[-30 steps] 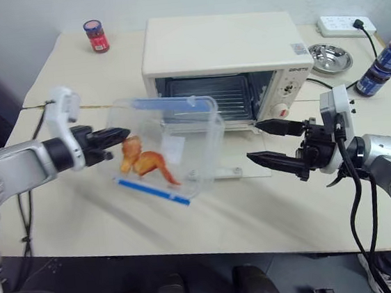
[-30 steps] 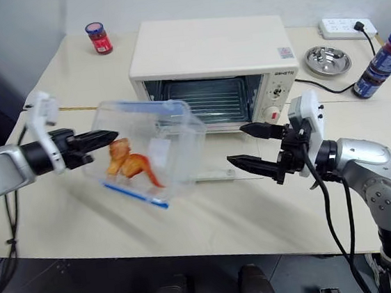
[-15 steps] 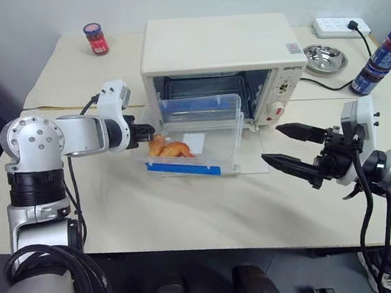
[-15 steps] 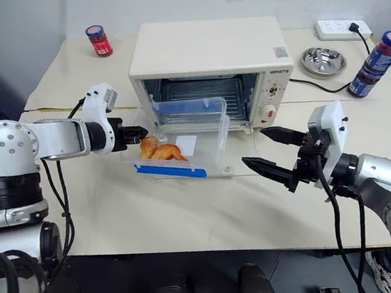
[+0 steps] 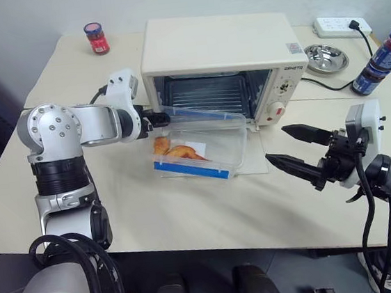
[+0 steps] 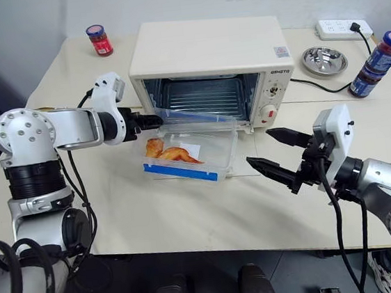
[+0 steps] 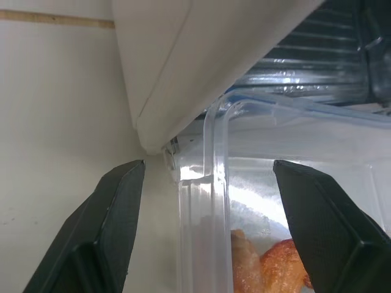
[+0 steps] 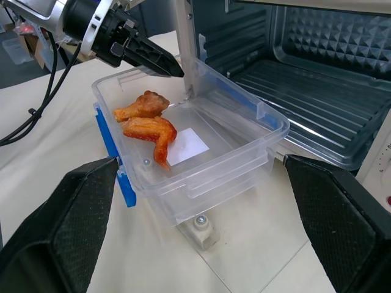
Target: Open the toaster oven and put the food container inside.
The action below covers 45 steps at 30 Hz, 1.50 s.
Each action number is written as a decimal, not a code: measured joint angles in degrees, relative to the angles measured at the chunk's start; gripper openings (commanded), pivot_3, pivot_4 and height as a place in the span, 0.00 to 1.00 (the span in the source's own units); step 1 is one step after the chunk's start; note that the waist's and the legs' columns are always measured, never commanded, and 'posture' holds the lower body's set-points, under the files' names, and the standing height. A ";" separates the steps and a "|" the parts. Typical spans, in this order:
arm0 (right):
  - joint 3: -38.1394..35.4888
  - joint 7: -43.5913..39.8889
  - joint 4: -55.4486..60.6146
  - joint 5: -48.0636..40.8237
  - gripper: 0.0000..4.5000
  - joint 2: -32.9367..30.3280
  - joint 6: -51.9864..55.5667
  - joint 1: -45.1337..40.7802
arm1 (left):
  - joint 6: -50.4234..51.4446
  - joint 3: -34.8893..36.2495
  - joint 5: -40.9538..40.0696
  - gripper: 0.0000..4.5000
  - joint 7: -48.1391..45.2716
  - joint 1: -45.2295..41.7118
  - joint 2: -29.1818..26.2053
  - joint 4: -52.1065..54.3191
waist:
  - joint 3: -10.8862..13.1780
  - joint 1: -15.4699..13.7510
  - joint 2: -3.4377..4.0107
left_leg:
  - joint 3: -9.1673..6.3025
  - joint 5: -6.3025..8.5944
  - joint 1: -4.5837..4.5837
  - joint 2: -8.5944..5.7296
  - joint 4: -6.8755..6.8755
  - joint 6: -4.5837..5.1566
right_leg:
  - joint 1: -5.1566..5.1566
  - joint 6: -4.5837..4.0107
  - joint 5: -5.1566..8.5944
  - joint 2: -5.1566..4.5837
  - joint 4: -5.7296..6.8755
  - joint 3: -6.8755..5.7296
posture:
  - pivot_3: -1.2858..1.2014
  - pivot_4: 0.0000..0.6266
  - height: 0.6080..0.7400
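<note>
Cream table [image 5: 189,217] | toaster oven [image 5: 220,46] open | food container [image 5: 199,146] on its lowered door, not yet inside | our left gripper [image 7: 204,201] spread astride its rim | right gripper [image 5: 295,147] spread, empty

The toaster oven [image 5: 221,53] has its lowered glass door mostly covered by the food container [image 5: 199,146], so the door's handle can be only partly made out. The container's far edge sits at the oven mouth; whether it rests on the door or the rack is unclear. In the left wrist view the container [image 7: 275,201] runs off the frame. The labels on the red-lidded jar [image 5: 96,37] and the blue bottle [image 5: 381,62] are too small to read.
</note>
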<state>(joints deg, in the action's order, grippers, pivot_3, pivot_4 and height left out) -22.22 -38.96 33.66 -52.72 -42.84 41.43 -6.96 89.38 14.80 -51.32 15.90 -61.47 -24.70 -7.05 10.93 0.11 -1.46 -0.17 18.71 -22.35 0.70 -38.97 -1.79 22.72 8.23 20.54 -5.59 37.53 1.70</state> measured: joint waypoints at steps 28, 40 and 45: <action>18.40 -4.04 1.55 -0.40 0.01 1.08 1.48 -6.41 | -35.22 -6.23 4.95 0.00 -78.07 35.33 -32.89 19.18 | 0.01 1.07 0.02 | -0.10 0.05 0.06 0.11 0.13 0.10 | -0.16 -0.07 0.03 -0.11 -0.19 -0.03 | 0.52 0.24 1.00; 26.85 1.12 -5.01 11.60 0.01 7.78 0.91 -11.73 | -47.70 -18.48 21.20 0.00 -76.75 25.94 -24.00 6.74 | 0.01 1.36 0.02 | -0.05 0.08 0.02 0.00 0.04 0.17 | -0.08 -0.07 0.03 -0.01 0.10 -0.04 | 0.52 0.24 1.00; 26.99 3.48 -8.51 16.50 0.01 10.49 -0.20 -14.37 | -49.17 -19.36 23.98 0.00 -75.16 23.64 -19.56 3.62 | 0.01 1.51 0.01 | -0.05 0.08 -0.03 0.02 0.02 0.17 | -0.01 -0.06 0.03 -0.01 0.21 -0.04 | 0.52 0.24 1.00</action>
<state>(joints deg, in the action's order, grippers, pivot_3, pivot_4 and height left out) 4.77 -35.47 25.15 -36.22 -32.35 41.24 -21.33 40.21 -4.56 -27.34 -59.26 -37.83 -44.26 -3.42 10.94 1.62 -1.44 -0.23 18.79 -22.38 0.72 -38.95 -1.62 22.70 8.16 20.58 -5.59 37.74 1.67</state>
